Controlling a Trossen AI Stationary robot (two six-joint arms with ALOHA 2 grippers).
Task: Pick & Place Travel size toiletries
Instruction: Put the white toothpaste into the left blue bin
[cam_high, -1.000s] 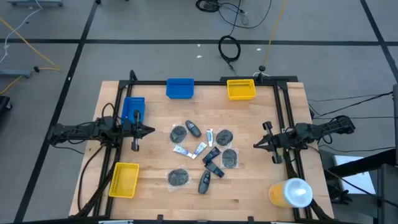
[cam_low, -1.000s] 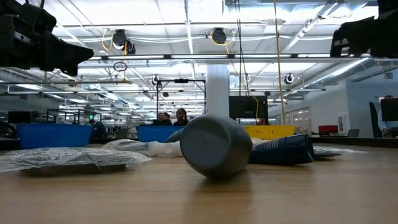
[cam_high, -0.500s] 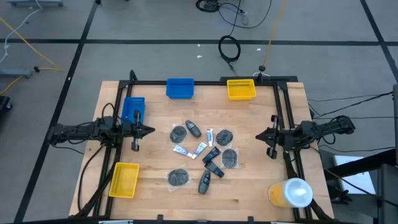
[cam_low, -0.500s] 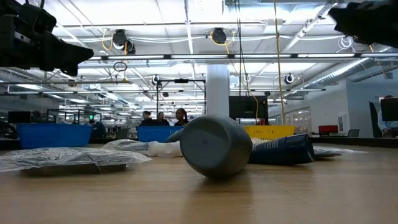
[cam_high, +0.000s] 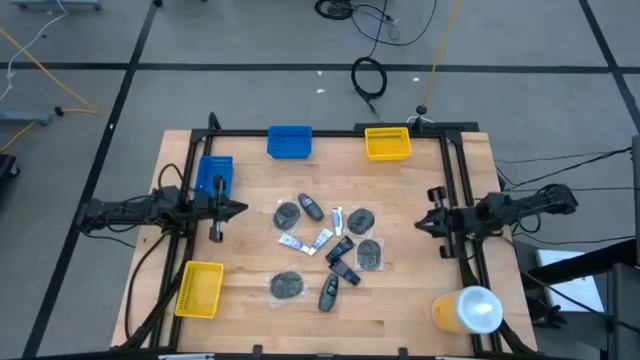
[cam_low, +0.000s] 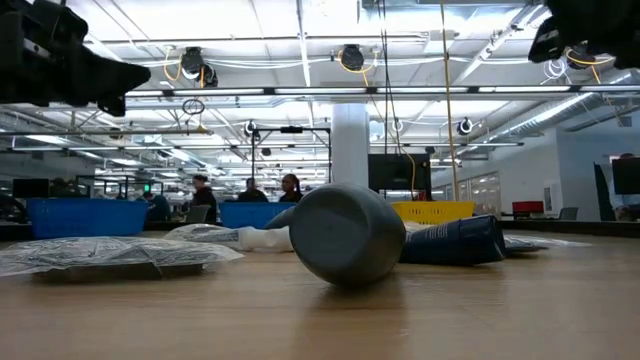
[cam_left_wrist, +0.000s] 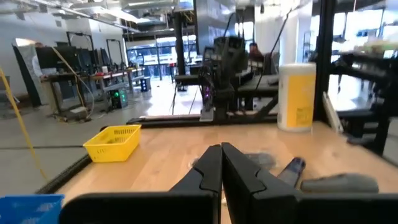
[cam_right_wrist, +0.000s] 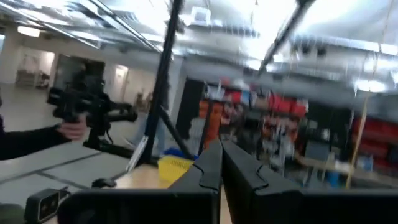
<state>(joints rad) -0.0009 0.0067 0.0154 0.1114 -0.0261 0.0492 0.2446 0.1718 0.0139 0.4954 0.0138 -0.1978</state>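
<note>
Nothing is placed yet: the travel size toiletries (cam_high: 325, 248) all lie clustered mid-table, none visible in the bins, while my left gripper (cam_high: 243, 209) and right gripper (cam_high: 418, 226) hang empty at opposite edges, fingers pressed together.

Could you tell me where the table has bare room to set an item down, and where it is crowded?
Bare wood lies along the near edge between the yellow bin and the large cylinder, and between the toiletries and the right claw. The toiletries crowd the middle.
</note>
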